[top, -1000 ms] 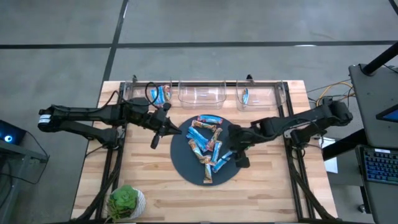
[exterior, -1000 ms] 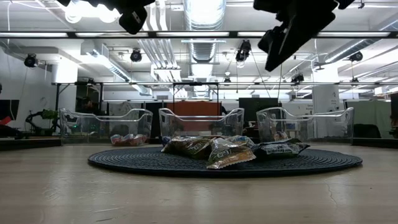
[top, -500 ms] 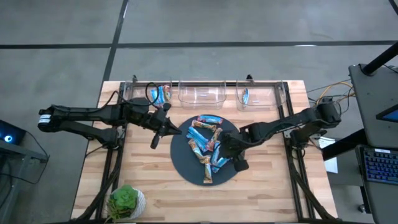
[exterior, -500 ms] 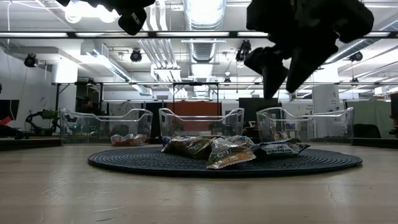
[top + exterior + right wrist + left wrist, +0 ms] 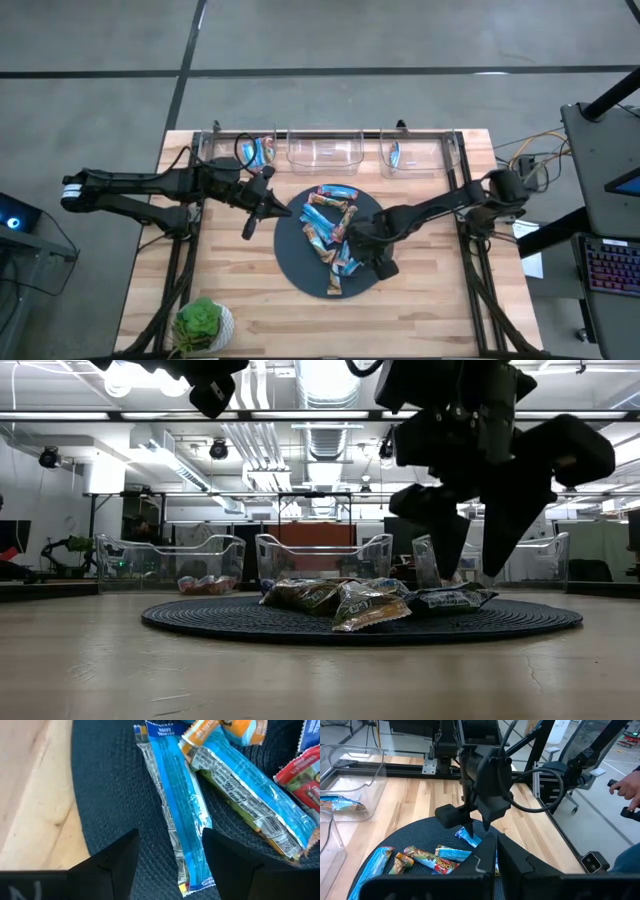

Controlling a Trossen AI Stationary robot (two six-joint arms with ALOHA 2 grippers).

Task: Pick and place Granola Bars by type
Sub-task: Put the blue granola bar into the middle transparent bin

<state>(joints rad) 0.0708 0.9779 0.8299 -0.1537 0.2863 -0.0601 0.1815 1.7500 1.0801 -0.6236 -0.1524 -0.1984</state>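
Several Granola Bars [image 5: 328, 222] in blue, blue-red and brown wrappers lie heaped on a dark round mat [image 5: 300, 270]. My right gripper [image 5: 363, 250] points steeply down over the heap's right side. It is open, and its fingers [image 5: 116, 854] stand on either side of a bright blue bar [image 5: 176, 815] without touching it. In the low view its tips [image 5: 470, 568] hang just above the bars [image 5: 345, 600]. My left gripper [image 5: 250, 226] is shut and empty, held high over the bare wood left of the mat.
Three clear bins stand along the far edge. The left one [image 5: 255, 150] holds blue and red bars, the middle one [image 5: 325, 150] shows nothing inside, and the right one [image 5: 415, 152] holds a blue bar. A potted plant [image 5: 203, 325] sits at the near left corner.
My right gripper has come down toward the bars on the mat. It has rolled at the wrist and tipped more steeply downward, staying open. The bars have not moved.
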